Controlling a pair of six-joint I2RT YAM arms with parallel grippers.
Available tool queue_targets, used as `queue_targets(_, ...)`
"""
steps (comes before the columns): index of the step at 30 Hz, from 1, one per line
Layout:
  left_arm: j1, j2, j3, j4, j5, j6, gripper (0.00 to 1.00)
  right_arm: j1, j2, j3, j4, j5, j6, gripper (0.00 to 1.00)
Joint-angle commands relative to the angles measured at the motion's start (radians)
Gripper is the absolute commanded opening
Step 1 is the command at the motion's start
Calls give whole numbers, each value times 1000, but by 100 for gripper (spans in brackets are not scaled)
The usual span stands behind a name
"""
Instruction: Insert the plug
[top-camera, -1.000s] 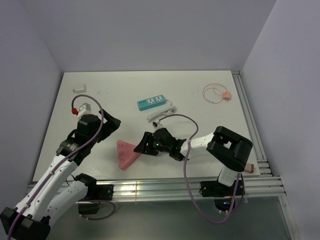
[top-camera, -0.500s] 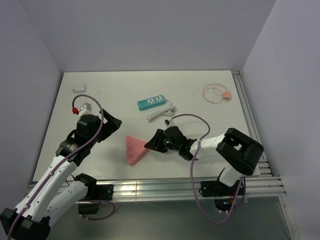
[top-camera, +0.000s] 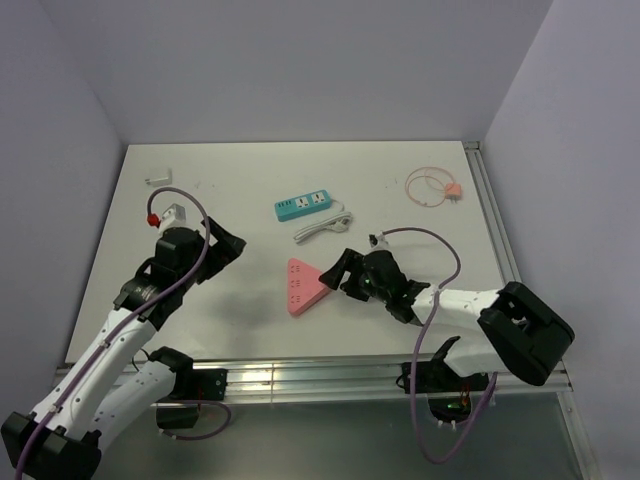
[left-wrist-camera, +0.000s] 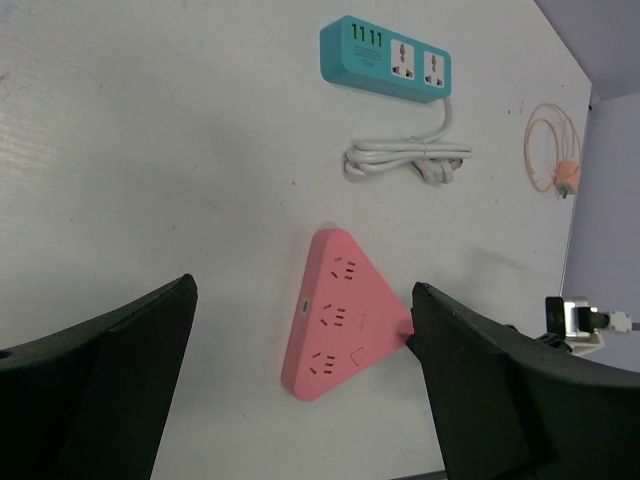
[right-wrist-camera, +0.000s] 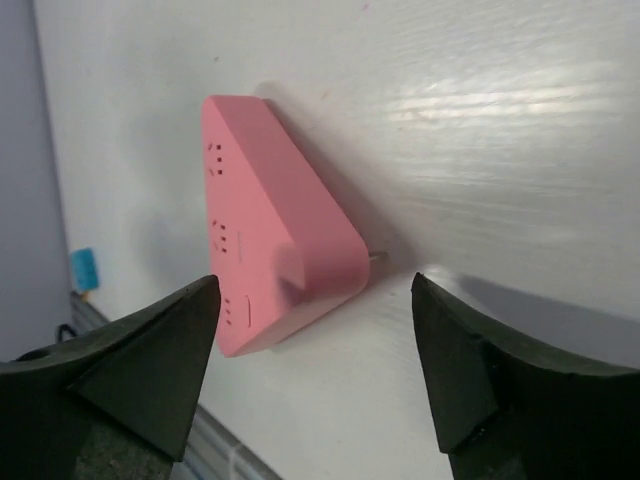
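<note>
Both grippers gape: right gripper (top-camera: 333, 273) has slid the pink triangular plastic power strip (top-camera: 300, 286) rightward — seemingly released; left gripper (top-camera: 228, 246) idle.

The white desk (top-camera: 250, 170) carries a pink socket (top-camera: 302, 285) lying flat toward its near middle, holes facing up. Farther back lies a teal strip (top-camera: 304, 206), with its white cord (top-camera: 322, 228) bundled just beside it. A pink cable (top-camera: 430, 186) is looped at the far right. A white adapter (top-camera: 158, 180) sits far left.
</note>
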Motion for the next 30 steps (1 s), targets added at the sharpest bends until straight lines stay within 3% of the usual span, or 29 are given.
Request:
queue_targets(1,-2,18,2,12,-11,13,95,-14,-62,20,-112,87,-83,86)
queue_targets(4,-2,46,14,1,-14,13,95,-14,-126,45,-230,156,-100,96)
queue_targets(9,-2,56,4,32,8,6,95,-33,-284,75,-438,290,-113,99)
queue_targets(16,-2,89,0,73,49,15,95,-250,-355,210,-850,462,-10,99)
queue_targets(22,-2,110,-10,107,101,35,95,-482,-307,348,-1157,565,206,100)
queue_targets(26,-2,122,10,99,129,53,95,-597,-235,396,-1378,649,488,94)
queue_targets(30,-2,125,20,107,161,62,95,-703,-117,443,-1524,651,626,86)
